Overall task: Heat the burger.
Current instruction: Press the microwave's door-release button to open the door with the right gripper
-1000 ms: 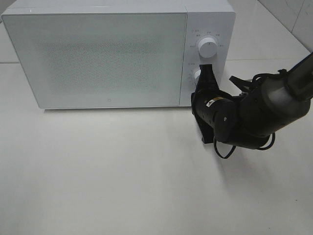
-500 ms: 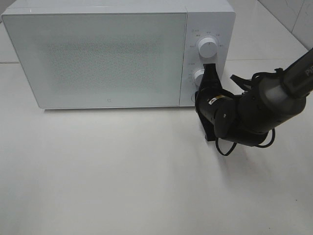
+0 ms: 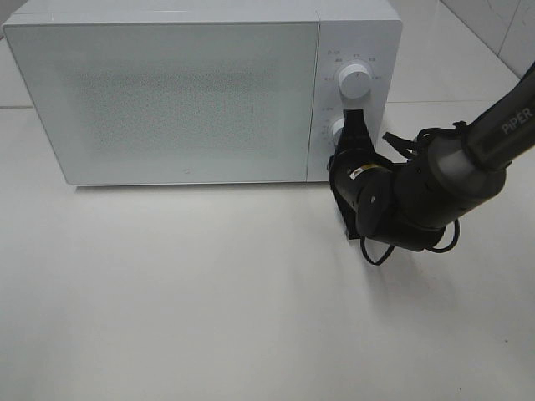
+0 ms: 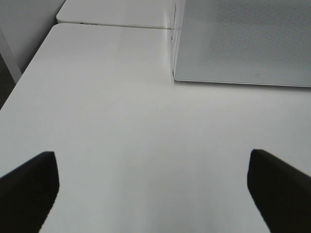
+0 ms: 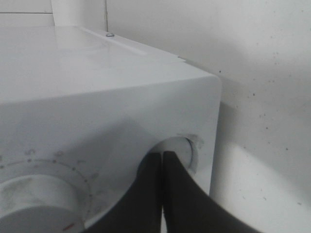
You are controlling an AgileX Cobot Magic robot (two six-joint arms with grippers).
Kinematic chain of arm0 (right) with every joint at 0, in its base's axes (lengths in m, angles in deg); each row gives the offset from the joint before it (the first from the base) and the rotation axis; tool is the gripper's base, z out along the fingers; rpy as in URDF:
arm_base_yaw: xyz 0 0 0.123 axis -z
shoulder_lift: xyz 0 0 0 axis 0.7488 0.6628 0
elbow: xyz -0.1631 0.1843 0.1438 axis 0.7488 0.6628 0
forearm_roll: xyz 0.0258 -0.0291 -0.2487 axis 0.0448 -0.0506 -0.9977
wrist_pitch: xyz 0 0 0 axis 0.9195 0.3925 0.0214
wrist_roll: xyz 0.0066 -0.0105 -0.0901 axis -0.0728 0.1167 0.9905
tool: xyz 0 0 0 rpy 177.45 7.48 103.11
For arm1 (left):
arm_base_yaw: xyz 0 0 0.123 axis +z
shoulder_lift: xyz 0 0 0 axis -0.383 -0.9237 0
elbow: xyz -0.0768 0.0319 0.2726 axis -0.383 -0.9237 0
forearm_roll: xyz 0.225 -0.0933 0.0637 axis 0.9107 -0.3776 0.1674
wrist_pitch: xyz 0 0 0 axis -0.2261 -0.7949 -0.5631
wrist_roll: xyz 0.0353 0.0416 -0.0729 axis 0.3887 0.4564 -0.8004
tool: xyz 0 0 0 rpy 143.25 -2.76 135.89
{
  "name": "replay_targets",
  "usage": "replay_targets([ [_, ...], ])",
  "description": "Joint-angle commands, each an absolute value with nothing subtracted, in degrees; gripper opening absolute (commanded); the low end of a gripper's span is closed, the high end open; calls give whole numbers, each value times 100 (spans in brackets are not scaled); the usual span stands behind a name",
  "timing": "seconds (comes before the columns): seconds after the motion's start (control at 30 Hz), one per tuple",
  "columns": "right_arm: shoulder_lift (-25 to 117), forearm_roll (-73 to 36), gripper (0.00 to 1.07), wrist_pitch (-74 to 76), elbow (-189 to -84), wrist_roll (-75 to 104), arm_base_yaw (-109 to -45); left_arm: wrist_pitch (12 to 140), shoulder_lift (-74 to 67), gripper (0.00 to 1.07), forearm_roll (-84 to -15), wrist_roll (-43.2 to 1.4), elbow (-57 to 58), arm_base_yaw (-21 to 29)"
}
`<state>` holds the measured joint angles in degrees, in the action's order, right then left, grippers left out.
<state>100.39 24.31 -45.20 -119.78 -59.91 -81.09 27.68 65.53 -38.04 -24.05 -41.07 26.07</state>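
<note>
White bench [image 3: 209, 317], microwave [image 3: 167, 92] at 12 o'clock — right tool [image 3: 351, 119] closed against its lower dial [image 3: 337, 130]; left tool [image 4: 155, 187] wide, empty.

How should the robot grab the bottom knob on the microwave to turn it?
Grip the lower knob by its round rim, a finger on each side, coming straight at the control panel from the front. It sticks out of a flat face, so only the rim offers a hold. The right gripper is shut at it, so it would need to open first.
</note>
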Motion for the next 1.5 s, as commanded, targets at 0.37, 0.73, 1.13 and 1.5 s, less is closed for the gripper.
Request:
replay_targets([
  [0.37, 10097, 2224, 0, -6118, -12711, -5751, -7966, 2797, 6651, 98, -3844, -2405, -4124, 2619],
  [0.73, 10120, 2236, 0, -6285, -12964, -5567, -7828, 2797, 6651, 98, -3844, -2405, -4124, 2619],
  [1.13, 10102, 2259, 0, -5752, -12946, -5567, -7828, 2797, 6651, 98, -3844, -2405, -4124, 2619],
  [1.5, 9982, 2259, 0, -5723, -12477, -5688, -7857, 2797, 6651, 98, -3844, -2405, -4124, 2619],
])
